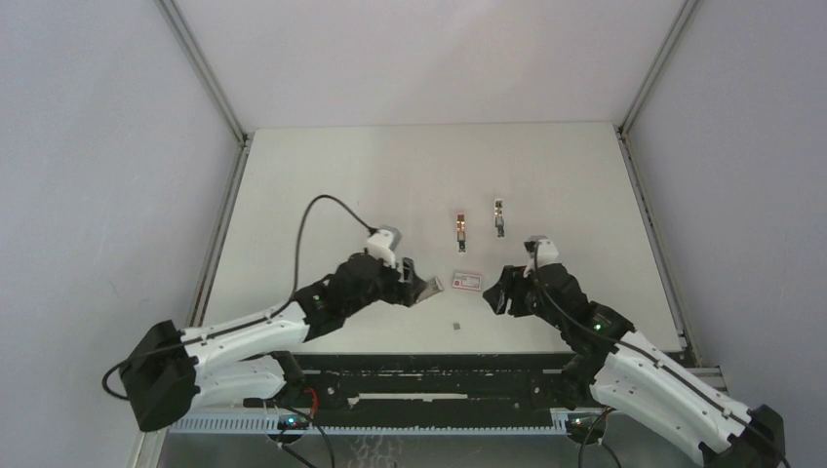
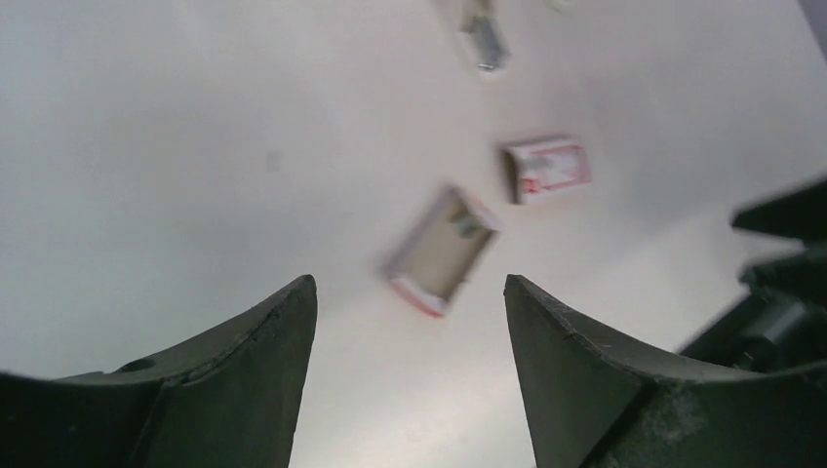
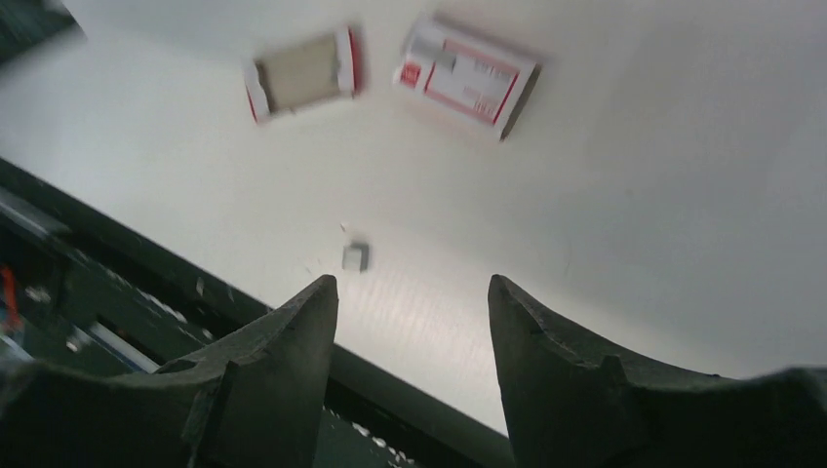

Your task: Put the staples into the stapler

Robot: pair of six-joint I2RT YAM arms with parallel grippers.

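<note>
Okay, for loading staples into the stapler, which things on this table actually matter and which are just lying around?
For the job:
- staple strip
- slide-out tray
- one stapler: nearer mini stapler or farther mini stapler

Lying about:
- carton sleeve
- whichever stapler isn't loaded

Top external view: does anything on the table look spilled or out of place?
Yes. The staple carton's slide-out tray is out of its sleeve and askew beside it. A small grey staple strip lies alone nearer the table's front edge, as if spilled.
</note>
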